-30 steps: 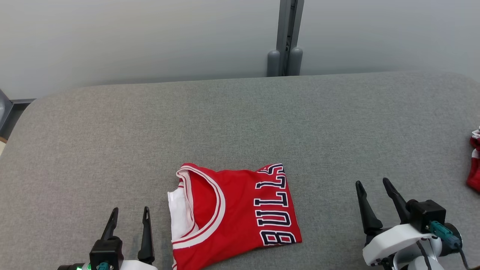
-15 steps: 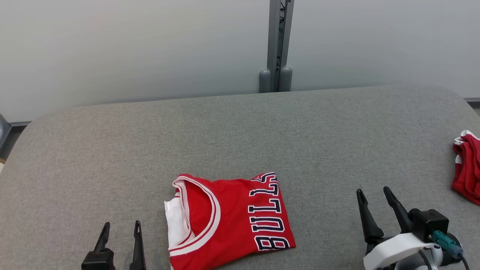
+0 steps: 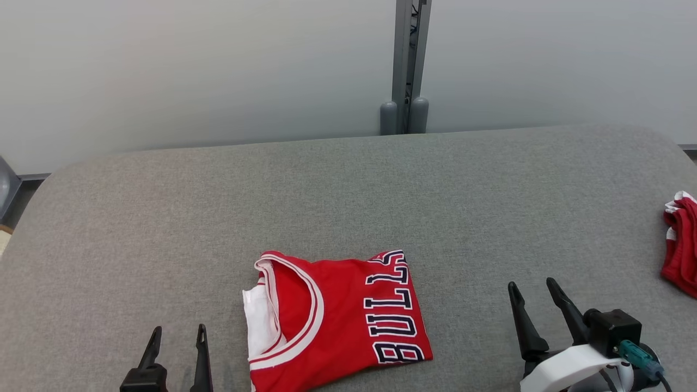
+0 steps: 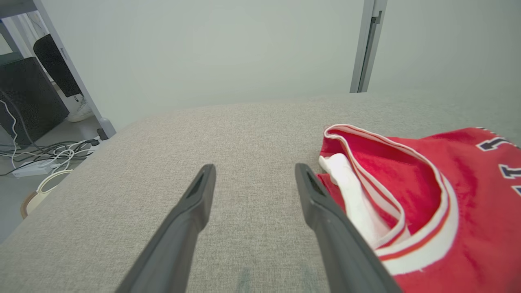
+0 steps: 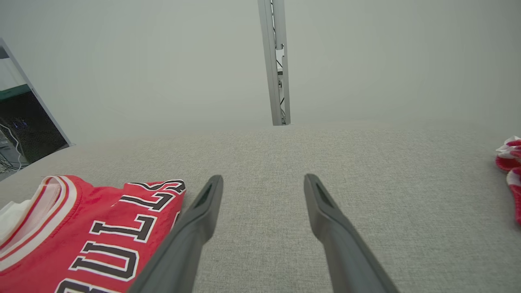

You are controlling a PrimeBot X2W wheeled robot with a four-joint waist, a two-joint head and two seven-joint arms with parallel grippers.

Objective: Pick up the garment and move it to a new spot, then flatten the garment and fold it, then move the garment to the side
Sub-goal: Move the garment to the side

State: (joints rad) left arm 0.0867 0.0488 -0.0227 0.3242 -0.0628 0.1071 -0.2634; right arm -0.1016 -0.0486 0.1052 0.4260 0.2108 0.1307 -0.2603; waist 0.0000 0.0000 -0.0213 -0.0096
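While folded jersey (image 3: pixel 337 316) lies flat, L hand (image 3: pixel 179 328) just beside it, R hand (image 3: pixel 530 282) well apart; both spread, empty.

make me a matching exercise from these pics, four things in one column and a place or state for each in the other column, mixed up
Column 1
1. folded red jersey
2. second red garment
3. left end effector
4. grey post

Column 2
A. upright, beyond the far edge of the grey surface
B. at the far right edge of the grey surface
C. open, beside the jersey's collar side
D. lying flat, lettering facing up

Pairs: 1-D, 2-B, 3-C, 4-A
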